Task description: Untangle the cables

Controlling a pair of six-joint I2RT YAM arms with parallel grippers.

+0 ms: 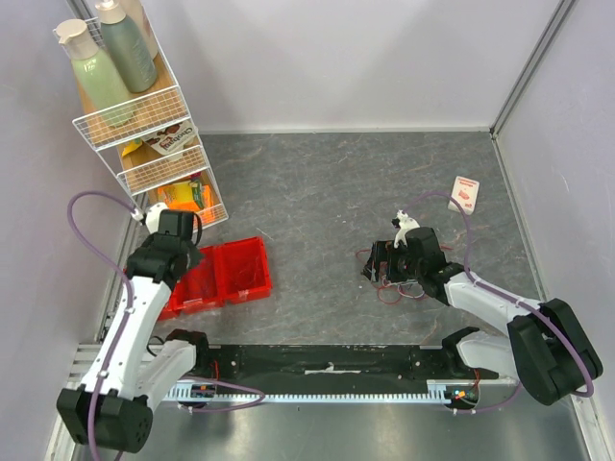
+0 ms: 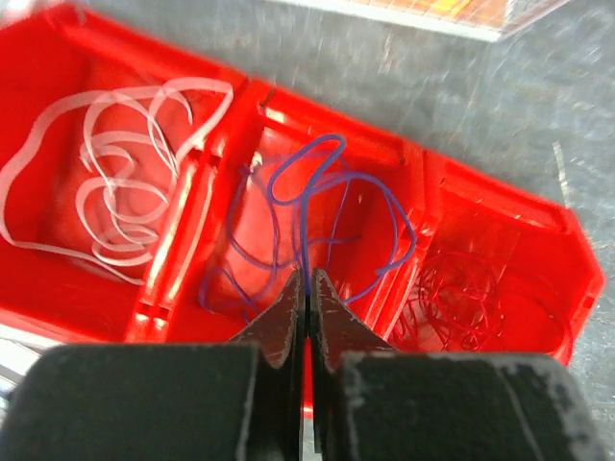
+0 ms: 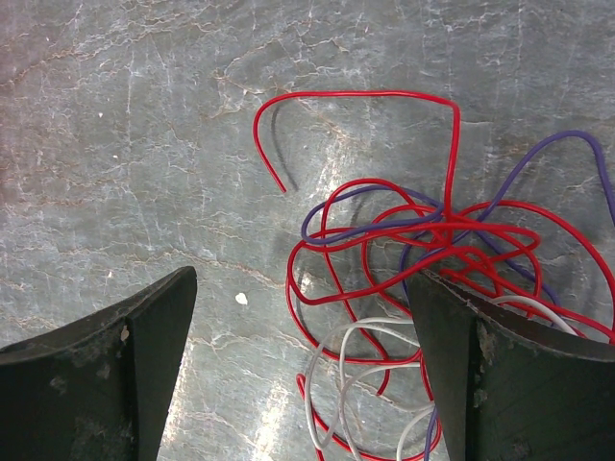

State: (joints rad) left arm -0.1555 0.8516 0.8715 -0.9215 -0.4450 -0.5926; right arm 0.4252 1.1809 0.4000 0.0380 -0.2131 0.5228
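Note:
A red three-part bin (image 2: pixel 577 252) holds sorted cables: white (image 2: pixel 115 182) in the left part, purple (image 2: pixel 317 206) in the middle, red (image 2: pixel 461 298) in the right. My left gripper (image 2: pixel 307 277) hovers over the middle part, shut, with a purple cable running straight into its tips. In the top view it (image 1: pixel 192 257) sits over the bin (image 1: pixel 245 269). A tangle of red (image 3: pixel 384 240), purple (image 3: pixel 365 192) and white (image 3: pixel 356 331) cables lies on the grey table. My right gripper (image 3: pixel 303 283) stands wide open just above it, the right finger over the knot.
A white wire shelf (image 1: pixel 144 125) with bottles and snack packs stands at the back left, close to the left arm. A small white and red card (image 1: pixel 464 192) lies at the back right. A black rail (image 1: pixel 327 363) runs along the near edge. Walls close both sides.

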